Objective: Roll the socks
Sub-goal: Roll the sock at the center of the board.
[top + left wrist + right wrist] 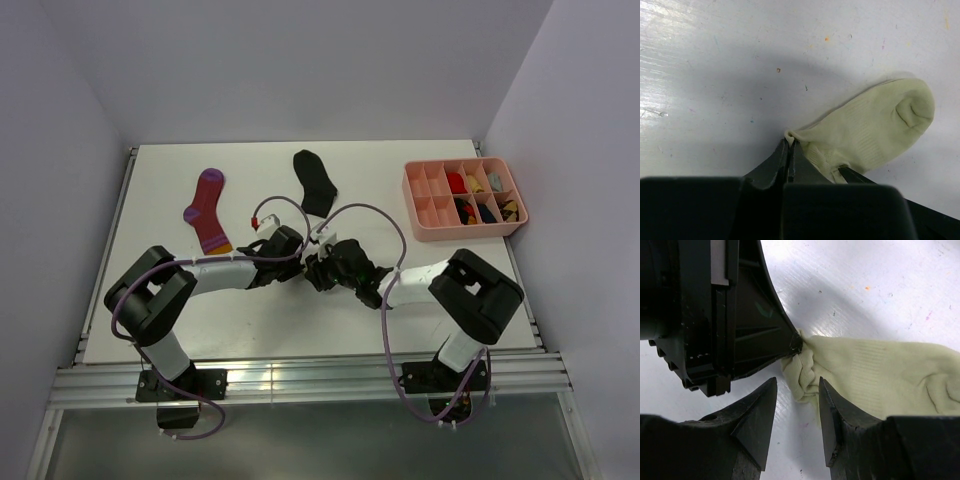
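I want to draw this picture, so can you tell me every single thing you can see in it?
cream sock: one, pale cream, lying in the middle of the table, one end bunched up
black sock: one, black, far middle of the table
striped sock: one, magenta with purple stripes and an orange cuff, far left
tray: one, pink, with compartments, far right
bundles: several in the tray, red, yellow, grey and dark; too small to count
table: one, white, under everything
left gripper: one, black, shut on the cream sock's bunched end
right gripper: one, black, open, a finger on either side of that bunched end
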`<action>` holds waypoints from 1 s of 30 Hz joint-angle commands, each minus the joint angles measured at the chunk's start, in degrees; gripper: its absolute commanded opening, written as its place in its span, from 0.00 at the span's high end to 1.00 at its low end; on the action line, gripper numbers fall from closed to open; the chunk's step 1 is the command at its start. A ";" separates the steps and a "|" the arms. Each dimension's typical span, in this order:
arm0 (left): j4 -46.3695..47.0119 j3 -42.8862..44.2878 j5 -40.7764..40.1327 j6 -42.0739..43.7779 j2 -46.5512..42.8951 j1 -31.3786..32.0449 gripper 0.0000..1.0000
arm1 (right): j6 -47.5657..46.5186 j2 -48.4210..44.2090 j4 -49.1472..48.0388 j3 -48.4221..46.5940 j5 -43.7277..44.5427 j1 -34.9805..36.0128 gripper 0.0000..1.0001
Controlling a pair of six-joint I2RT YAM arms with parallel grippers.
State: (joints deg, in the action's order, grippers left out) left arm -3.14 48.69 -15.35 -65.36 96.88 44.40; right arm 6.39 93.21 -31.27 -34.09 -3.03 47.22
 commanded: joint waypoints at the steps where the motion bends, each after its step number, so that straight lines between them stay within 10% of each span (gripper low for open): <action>1: -1.35 1.50 -0.82 0.85 -1.61 0.07 1.00 | -2.17 1.01 -3.54 -2.56 -0.22 0.76 0.54; 14: -0.29 1.06 -0.03 -0.73 -1.34 0.16 1.00 | -3.58 7.25 0.94 -6.43 2.05 2.61 0.58; 24: 0.85 -0.69 -1.25 -3.19 -3.98 0.07 0.98 | 0.28 8.05 4.99 -8.10 4.53 2.70 1.00; 30: 4.72 -5.35 -4.33 -5.82 -8.72 0.16 0.59 | 8.62 6.11 3.24 -5.47 -5.99 -2.74 1.00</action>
State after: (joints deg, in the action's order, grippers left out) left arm -2.96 44.53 -17.47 -69.36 92.27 43.68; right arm 9.96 100.42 -29.10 -40.21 -2.76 47.44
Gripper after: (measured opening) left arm 0.359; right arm 0.022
